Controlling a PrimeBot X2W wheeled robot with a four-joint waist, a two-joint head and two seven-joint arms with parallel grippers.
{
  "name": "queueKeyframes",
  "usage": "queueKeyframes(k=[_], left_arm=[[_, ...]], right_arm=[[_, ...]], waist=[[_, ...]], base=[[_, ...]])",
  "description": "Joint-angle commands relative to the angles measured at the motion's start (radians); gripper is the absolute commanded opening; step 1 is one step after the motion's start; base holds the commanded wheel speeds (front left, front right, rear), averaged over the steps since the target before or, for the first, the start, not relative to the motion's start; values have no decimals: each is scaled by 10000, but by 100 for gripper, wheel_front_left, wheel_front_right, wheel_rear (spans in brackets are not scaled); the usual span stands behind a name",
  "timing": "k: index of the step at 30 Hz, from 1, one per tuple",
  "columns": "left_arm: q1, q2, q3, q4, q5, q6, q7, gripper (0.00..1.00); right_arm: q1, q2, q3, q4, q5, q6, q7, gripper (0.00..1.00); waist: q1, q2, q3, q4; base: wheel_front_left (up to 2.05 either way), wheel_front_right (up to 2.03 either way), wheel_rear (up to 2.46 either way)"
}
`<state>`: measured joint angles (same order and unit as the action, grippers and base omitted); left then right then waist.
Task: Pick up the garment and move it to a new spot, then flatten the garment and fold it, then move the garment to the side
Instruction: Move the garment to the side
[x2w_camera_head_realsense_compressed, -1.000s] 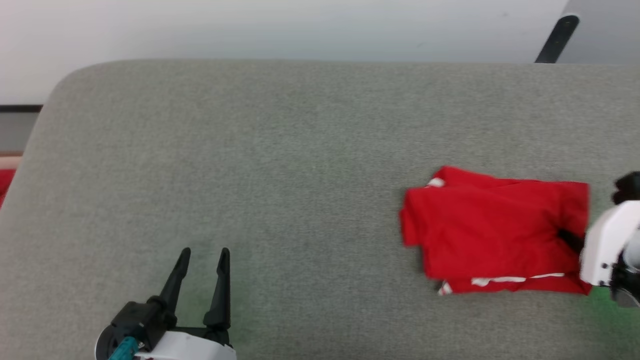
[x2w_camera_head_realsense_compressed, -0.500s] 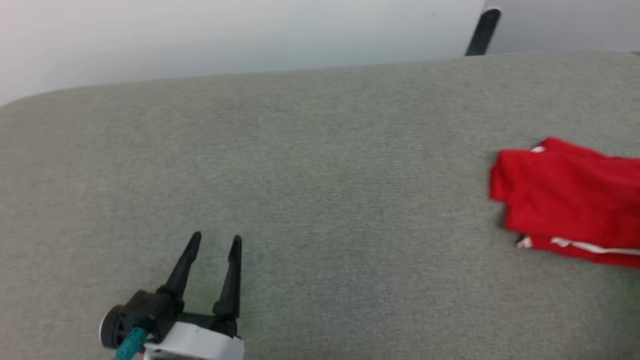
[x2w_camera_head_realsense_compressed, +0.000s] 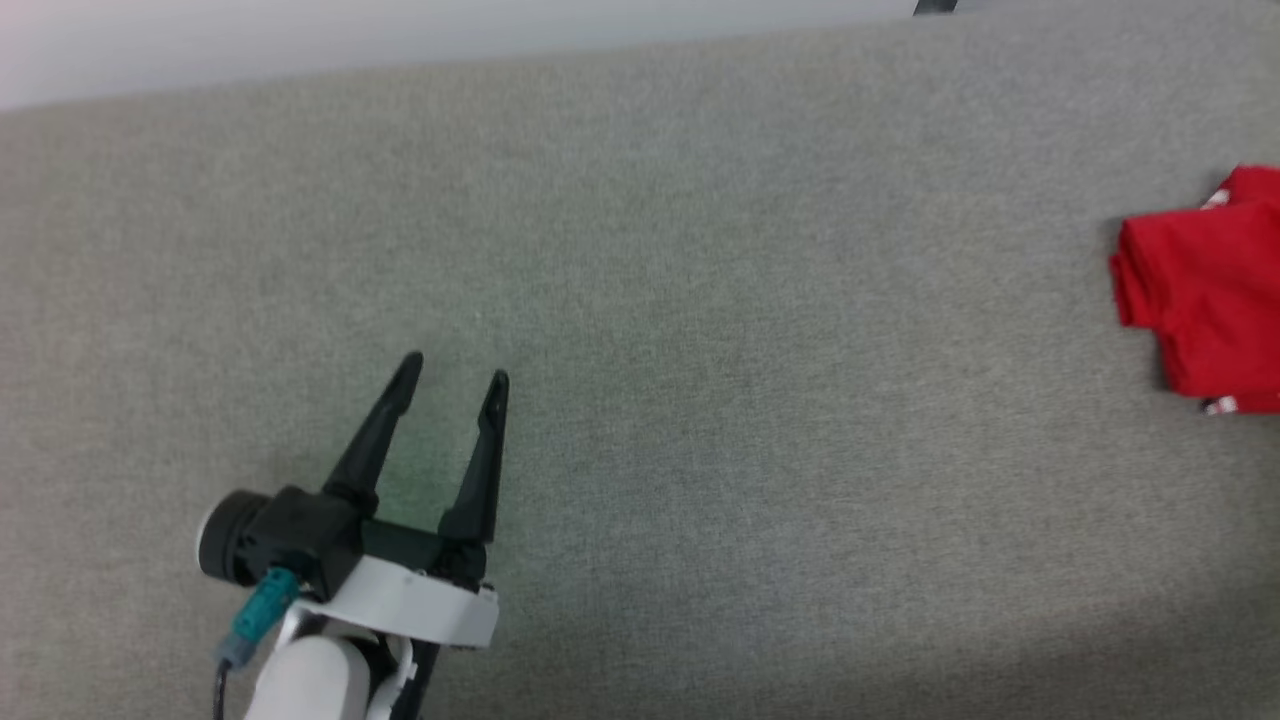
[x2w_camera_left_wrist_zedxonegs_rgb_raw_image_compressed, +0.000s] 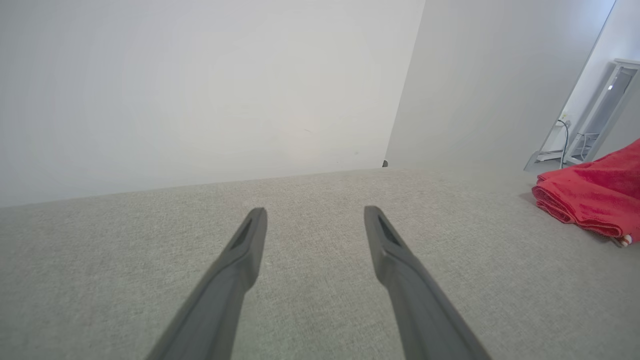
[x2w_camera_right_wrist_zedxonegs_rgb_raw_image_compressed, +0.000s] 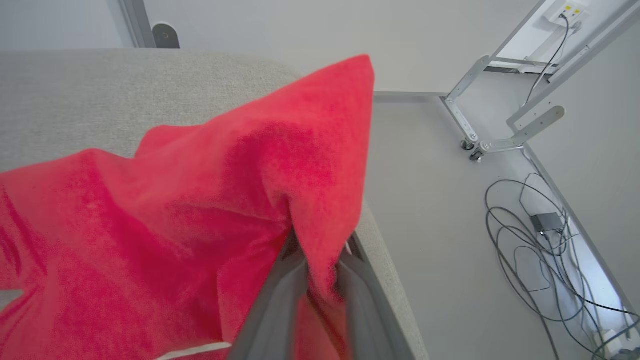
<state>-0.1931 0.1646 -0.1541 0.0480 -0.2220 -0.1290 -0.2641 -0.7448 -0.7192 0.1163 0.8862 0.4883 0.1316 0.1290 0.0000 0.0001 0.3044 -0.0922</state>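
Item: moving the garment to the side, judged the last step of the task. Head view: left gripper (x2w_camera_head_realsense_compressed: 455, 368), jaws spread wide and empty, over bare grey cloth of the desk (x2w_camera_head_realsense_compressed: 700, 300); the garment (x2w_camera_head_realsense_compressed: 1210, 290), a red folded bundle with a scrap of white trim at its near corner, lies at the far right of the view, well apart from that gripper. Left wrist view: the same jaws parted over the desk, nothing between them; the garment (x2w_camera_left_wrist_zedxonegs_rgb_raw_image_compressed: 590, 200) shows as stacked red layers resting flat to the right. Right wrist view: right gripper (x2w_camera_right_wrist_zedxonegs_rgb_raw_image_compressed: 320, 260), jaws clenched on a red fold of the garment (x2w_camera_right_wrist_zedxonegs_rgb_raw_image_compressed: 200, 200), one corner drawn up into a peak; the desk's right edge runs just beside the jaws, with floor and loose cables (x2w_camera_right_wrist_zedxonegs_rgb_raw_image_compressed: 525, 240) below. Handling note (judgement): carry low so the layers drag together, not peel open; set the pinched fold down fully on the desk, short of the edge; release only once the cloth rests; leave the left arm clear.
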Motion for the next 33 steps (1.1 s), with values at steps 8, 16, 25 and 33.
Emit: queueKeyframes(k=[8,16,25,33], left_arm=[[-558,219,50,-423,174,-23,6,100],[-693,276,-41,-590,297,-23,6,100],[-567,323,-54,-450,410,-23,6,100],[-280,74,182,-109,479,-23,6,100]], right_arm=[[-1205,274,79,1242,-1283,-21,-773,0],[-1770,517,-116,2339,-2172,-21,-1461,0],[-1992,760,-186,3064,-2515,-21,-1962,100],[-1539,842,119,3192,-2333,-21,-2389,100]], waist=[[0,-1,892,146],[0,-1,1009,145],[0,-1,686,120],[0,-1,-53,276]], base=[[0,0,0],[0,0,0],[0,0,0],[0,0,0]])
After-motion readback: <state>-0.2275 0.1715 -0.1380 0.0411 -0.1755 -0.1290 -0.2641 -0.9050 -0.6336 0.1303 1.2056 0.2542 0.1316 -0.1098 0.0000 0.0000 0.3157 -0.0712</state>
